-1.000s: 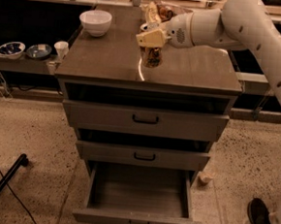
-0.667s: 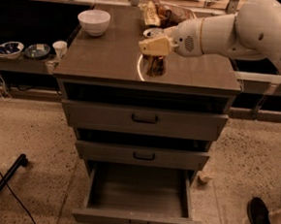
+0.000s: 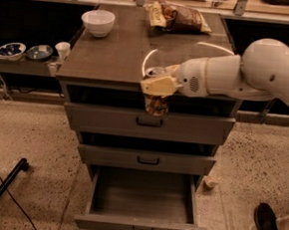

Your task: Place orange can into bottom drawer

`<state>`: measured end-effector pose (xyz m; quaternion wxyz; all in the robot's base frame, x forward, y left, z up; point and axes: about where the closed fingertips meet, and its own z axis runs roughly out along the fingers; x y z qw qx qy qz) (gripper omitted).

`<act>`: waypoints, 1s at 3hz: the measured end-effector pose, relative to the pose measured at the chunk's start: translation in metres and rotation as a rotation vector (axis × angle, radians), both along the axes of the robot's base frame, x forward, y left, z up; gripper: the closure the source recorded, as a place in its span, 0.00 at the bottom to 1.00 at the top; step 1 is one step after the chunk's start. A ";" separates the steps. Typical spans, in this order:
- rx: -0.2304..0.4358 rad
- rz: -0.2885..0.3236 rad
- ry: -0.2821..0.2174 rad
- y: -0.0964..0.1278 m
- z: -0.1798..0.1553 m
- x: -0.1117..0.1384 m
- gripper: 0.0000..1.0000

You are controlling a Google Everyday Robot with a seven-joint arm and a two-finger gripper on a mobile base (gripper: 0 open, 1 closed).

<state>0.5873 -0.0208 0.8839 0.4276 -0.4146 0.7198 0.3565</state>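
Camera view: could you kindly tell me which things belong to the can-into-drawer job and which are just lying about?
Job: orange can, held by the gripper in front of the top drawer; bottom drawer, open below.
Lying about: white bowl and snack bag on the cabinet top; small bowls and cup off left.

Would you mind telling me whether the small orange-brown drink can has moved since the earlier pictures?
Yes. The orange-brown can, gripped by the hand, has come forward off the grey cabinet top and now hangs before the top drawer.

Gripper (image 3: 158,87) around orange can (image 3: 156,105), cabinet (image 3: 114,59) edge
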 end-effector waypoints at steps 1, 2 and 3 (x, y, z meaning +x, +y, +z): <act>0.034 -0.044 0.000 -0.007 -0.045 0.009 1.00; 0.069 -0.092 -0.043 -0.029 -0.103 0.017 1.00; 0.066 -0.011 -0.079 -0.039 -0.158 0.006 1.00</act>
